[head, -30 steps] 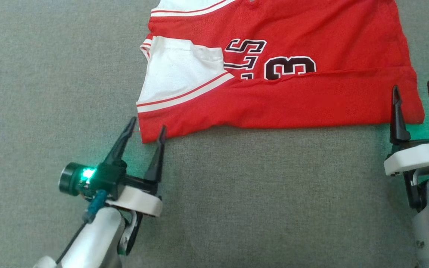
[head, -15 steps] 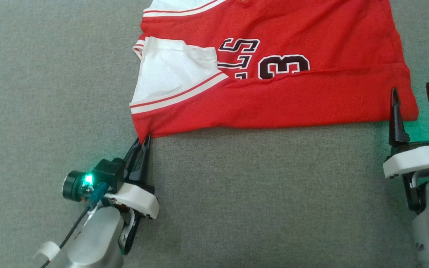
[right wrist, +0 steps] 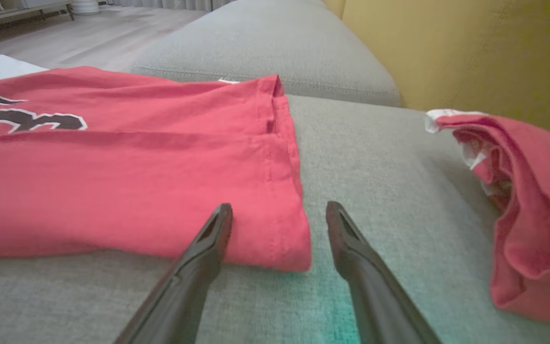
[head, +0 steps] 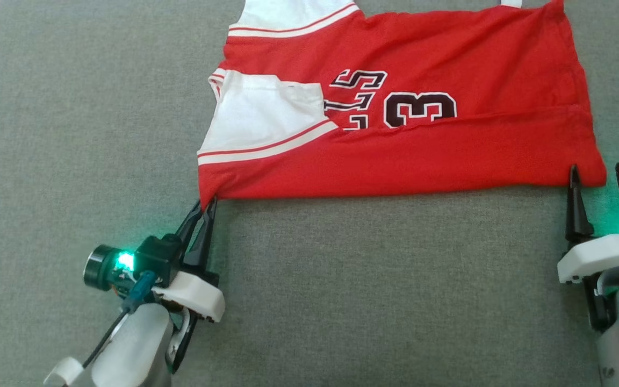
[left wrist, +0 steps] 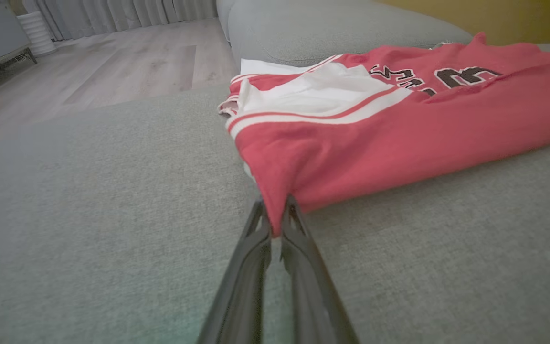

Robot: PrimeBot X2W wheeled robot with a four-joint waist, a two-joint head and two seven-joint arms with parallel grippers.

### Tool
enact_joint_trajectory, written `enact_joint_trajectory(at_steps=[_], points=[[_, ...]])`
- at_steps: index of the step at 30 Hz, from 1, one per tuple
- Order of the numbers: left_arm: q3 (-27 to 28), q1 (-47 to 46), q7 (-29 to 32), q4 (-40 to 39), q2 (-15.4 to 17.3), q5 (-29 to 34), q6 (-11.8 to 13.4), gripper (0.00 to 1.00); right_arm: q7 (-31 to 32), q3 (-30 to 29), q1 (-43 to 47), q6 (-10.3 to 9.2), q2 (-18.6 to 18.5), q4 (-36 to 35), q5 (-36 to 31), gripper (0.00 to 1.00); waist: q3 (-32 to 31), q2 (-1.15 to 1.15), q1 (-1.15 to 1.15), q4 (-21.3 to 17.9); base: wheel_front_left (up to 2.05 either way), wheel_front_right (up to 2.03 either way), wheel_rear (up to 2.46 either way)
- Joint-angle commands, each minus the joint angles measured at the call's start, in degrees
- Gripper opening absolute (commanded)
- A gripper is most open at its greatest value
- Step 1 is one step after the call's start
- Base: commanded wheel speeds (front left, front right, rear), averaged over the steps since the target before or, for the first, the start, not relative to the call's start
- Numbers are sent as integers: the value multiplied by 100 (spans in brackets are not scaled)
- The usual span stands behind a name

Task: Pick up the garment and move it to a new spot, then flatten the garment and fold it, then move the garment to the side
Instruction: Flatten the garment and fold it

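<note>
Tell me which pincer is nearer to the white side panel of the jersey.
Left. The left pincer is shut on the jersey at the corner beside the white side panel; the right pincer stands open at the opposite corner, across the red cloth.

A grey fabric sofa (left wrist: 89, 215) stands on pale wooden floor (left wrist: 112, 62) near curtains (left wrist: 112, 12).

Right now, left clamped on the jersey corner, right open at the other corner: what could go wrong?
1. The left gripper pinches only the very tip of one corner of the garment; a pull may slip it free.
2. The right gripper stands open astride the other near corner; lifting with one side held would likely skew the fold.
3. A second red garment lies close on the right; a wide swing could snag it.
</note>
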Motion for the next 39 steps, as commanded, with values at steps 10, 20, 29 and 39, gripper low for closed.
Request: enact_joint_trajectory(at_steps=[10, 20, 29, 39], points=[[376, 104, -14, -301, 224, 154, -43, 0, 396, 340, -147, -5, -174, 561, 297, 0, -163, 0, 0, 11, 0, 0, 0], [524, 599, -14, -743, 331, 268, -41, 0, 299, 571, 37, -5, -464, 371, 664, 0, -426, 0, 0, -150, 0, 0, 0], [508, 1592, -14, -1371, 410, 376, 33, 0, 332, 444, 1212, -5, -565, -471, 795, 0, -813, 0, 0, -216, 0, 0, 0], [376, 2106, -14, -1630, 503, 446, 52, 0, 723, 175, 2232, -5, -296, -1391, 603, 0, -829, 0, 0, -289, 0, 0, 0]])
